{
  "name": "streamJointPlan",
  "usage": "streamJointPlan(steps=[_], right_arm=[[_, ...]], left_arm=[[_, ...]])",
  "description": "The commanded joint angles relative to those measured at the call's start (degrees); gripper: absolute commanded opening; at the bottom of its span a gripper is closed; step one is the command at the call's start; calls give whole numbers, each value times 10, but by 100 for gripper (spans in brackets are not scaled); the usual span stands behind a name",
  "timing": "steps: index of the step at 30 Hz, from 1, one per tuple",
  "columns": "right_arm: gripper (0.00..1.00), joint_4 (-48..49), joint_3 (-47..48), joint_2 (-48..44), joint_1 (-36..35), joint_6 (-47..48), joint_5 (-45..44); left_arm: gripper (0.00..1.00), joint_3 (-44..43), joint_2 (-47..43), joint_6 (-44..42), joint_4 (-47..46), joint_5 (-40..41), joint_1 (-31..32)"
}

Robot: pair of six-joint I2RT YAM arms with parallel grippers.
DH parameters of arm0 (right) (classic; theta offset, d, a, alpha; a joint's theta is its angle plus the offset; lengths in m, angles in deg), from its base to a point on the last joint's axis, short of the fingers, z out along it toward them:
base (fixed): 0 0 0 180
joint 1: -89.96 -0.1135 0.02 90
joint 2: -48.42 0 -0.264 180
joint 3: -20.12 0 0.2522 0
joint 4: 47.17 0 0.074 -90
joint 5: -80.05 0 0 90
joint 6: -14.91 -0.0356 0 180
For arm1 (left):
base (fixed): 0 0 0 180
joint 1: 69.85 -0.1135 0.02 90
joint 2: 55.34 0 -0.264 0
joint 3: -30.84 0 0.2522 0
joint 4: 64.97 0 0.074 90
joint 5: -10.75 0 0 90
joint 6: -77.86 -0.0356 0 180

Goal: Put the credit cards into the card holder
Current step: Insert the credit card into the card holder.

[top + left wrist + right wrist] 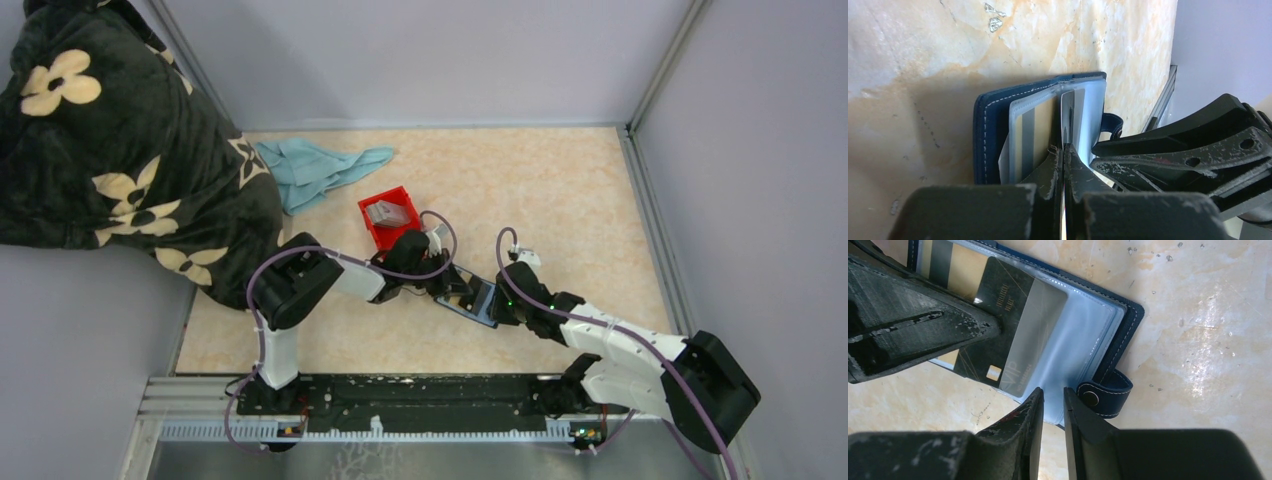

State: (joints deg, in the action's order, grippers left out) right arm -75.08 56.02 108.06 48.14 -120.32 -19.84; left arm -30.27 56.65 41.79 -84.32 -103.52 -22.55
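Seemingly mid-insertion. Card holder (pixel 482 300) lying open just below centre of the overhead view, flat on the table (pixel 570 190). Left gripper (pixel 1063 147) closed, apparently pinching the dark VIP card (pixel 1015 332), partway under the clear sleeve and skewed to it. Right gripper (pixel 1053 392) slightly parted astride the sleeve's near edge beside the snap tab (pixel 1103 392); clamping or merely touching, cannot tell. Tan card (pixel 1040 132) seated in the neighbouring pocket.

Likely trouble: skewed corner snagging the sleeve seam, buckling the card or dragging the holder along. Also a knock between the two sets of fingertips, crowded close over the holder.

Plenty of bare table right of and below the holder; red bin (pixel 383 240) close at upper left, limiting retreat that way.
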Motion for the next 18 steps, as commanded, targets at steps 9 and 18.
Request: streamJointPlan(steps=[9, 18], right_arm=[[31, -65, 9, -10, 3, 6, -13], [34, -122, 32, -60, 4, 8, -47]], left_arm=[[10, 15, 17, -9, 70, 40, 41], [29, 15, -1, -10, 93, 64, 46]])
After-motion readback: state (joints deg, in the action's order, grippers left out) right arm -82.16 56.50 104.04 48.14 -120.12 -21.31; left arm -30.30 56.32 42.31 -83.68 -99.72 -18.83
